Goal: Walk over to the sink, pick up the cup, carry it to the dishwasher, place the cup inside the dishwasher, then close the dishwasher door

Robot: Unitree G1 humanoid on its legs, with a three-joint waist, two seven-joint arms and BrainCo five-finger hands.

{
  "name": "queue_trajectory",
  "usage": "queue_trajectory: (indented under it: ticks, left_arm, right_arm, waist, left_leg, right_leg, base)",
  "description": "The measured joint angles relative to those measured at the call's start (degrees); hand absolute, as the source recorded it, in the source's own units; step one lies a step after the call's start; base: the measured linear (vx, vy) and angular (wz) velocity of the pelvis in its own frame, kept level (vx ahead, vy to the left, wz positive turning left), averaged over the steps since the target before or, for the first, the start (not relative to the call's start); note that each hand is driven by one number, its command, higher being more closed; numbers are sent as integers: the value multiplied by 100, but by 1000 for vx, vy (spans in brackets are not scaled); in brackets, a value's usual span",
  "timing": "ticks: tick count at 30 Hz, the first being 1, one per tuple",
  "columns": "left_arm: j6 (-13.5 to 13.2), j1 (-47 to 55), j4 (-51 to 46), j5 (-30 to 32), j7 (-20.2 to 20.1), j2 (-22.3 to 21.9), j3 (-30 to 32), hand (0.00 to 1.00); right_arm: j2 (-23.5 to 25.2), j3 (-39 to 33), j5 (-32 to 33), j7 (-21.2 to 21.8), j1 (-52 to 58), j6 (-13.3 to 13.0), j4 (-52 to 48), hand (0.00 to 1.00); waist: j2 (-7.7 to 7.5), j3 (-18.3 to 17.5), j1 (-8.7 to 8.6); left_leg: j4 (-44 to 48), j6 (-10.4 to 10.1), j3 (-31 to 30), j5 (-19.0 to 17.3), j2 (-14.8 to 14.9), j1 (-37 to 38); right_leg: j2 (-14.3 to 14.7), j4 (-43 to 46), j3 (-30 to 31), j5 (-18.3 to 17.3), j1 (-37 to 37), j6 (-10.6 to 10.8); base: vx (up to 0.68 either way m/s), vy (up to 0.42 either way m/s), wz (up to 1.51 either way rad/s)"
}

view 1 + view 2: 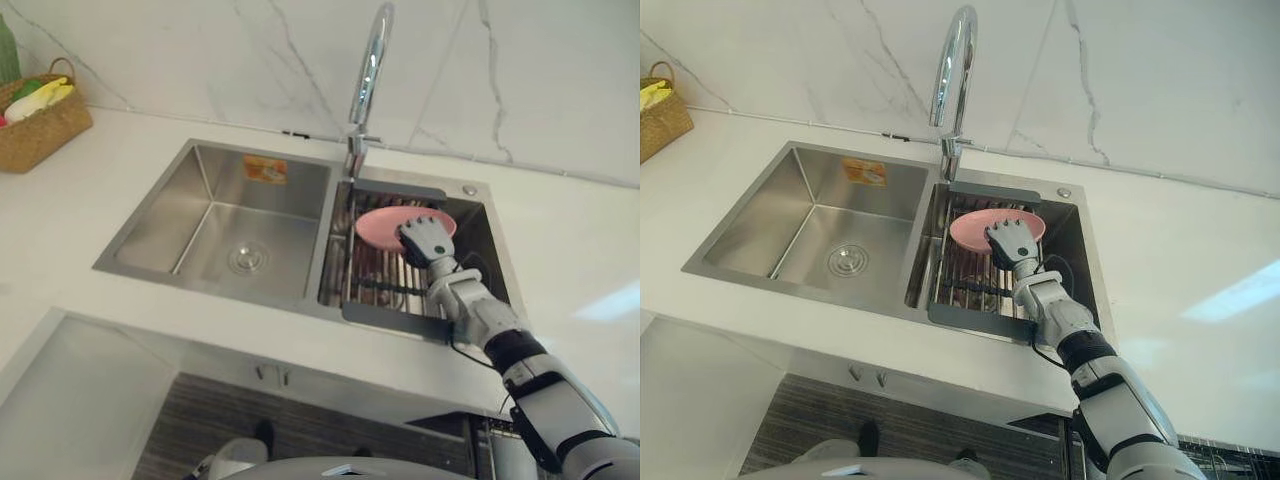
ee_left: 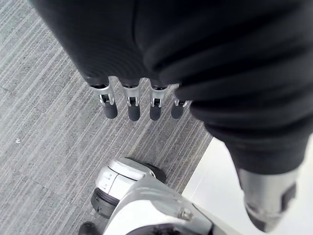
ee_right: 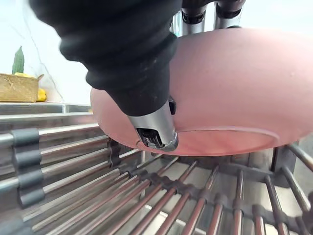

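My right hand (image 1: 428,240) reaches into the right basin of the steel double sink (image 1: 150,228), set in a white counter (image 1: 560,250) below a marbled wall (image 1: 200,60). There a shallow pink bowl (image 1: 385,222) is held mouth-up just above a barred rack (image 1: 375,278), with its oval lying across the basin. In the right wrist view, my thumb (image 3: 154,127) is on its outer wall and my fingers hook over the rim, pinching it. In the left wrist view, my left hand (image 2: 133,110) hangs slack-fingered above grey striped floor (image 2: 49,122).

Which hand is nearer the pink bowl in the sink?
Right. The right hand is at the pink bowl just above the rack. The left hand hangs open above the floor, away from the bowl.
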Motion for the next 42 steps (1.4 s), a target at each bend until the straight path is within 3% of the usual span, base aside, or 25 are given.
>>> queue_trajectory:
  ticks: [7,11,16,22,27,32,35,39,42]
  left_arm:
    - [5,66,-9,12,5,-7,6,0]
    - [4,66,-12,19,5,-9,8,0]
    - [12,100,-7,104,18,38,8,0]
    - [83,101,-6,231,98,71,6,0]
    - [128,209,27,247,147,93,-2,0]
    - [262,200,228,247,227,120,-115,0]
    - [362,208,236,230,274,114,-119,0]
    - [432,191,247,230,275,149,-112,0]
    - [516,184,314,230,337,203,-106,0]
  right_arm:
    - [-286,-129,4,102,2,38,-727,100]
    - [-515,-704,9,194,1,130,-1445,100]
    - [-752,-792,111,541,13,156,-2185,100]
    - [-755,-1853,472,725,529,272,-3228,100]
    - [-805,-2629,589,694,1319,323,-3596,100]
    - [-987,-3215,734,411,2160,315,-3634,100]
    - [-985,-3425,776,280,2494,237,-3732,100]
    - [-984,-3508,776,141,2799,203,-3734,100]
    - [-978,-3683,785,81,3215,230,-3728,100]
  waist:
    - [-10,6,-126]
    - [-19,4,-140]
    - [-145,-52,-241]
    - [-236,-68,-322]
    - [-369,-192,-509]
    - [-409,-287,-772]
    - [-401,-330,-798]
    - [-384,-373,-805]
    - [-402,-407,-999]
  left_leg:
    - [0,3,213,-33,19,34]
    - [0,2,362,-70,24,55]
    - [1,5,567,-111,60,137]
    - [4,-7,904,-167,91,322]
    - [2,-30,1351,-288,139,437]
    - [2,4,1788,-395,64,539]
    - [7,25,2174,-459,25,634]
    - [40,40,2688,-544,-10,709]
    - [42,-18,2932,-659,12,653]
  right_leg:
    - [13,-13,259,44,-72,-12]
    - [15,-13,431,74,-139,-15]
    - [40,-13,607,80,-177,-20]
    - [77,-12,934,147,-220,-39]
    - [128,23,1364,145,-342,-48]
    - [71,218,1738,78,-622,-27]
    - [-30,328,1689,84,-826,-21]
    - [-209,485,1224,196,-1099,-224]
    - [-251,678,966,131,-1256,-470]
  base:
    - [-2,14,-16]
    - [6,19,-19]
    - [18,7,-21]
    - [21,5,-25]
    - [-43,2,-47]
    - [-38,51,-47]
    - [17,83,-64]
    - [37,105,-86]
    - [33,65,-46]
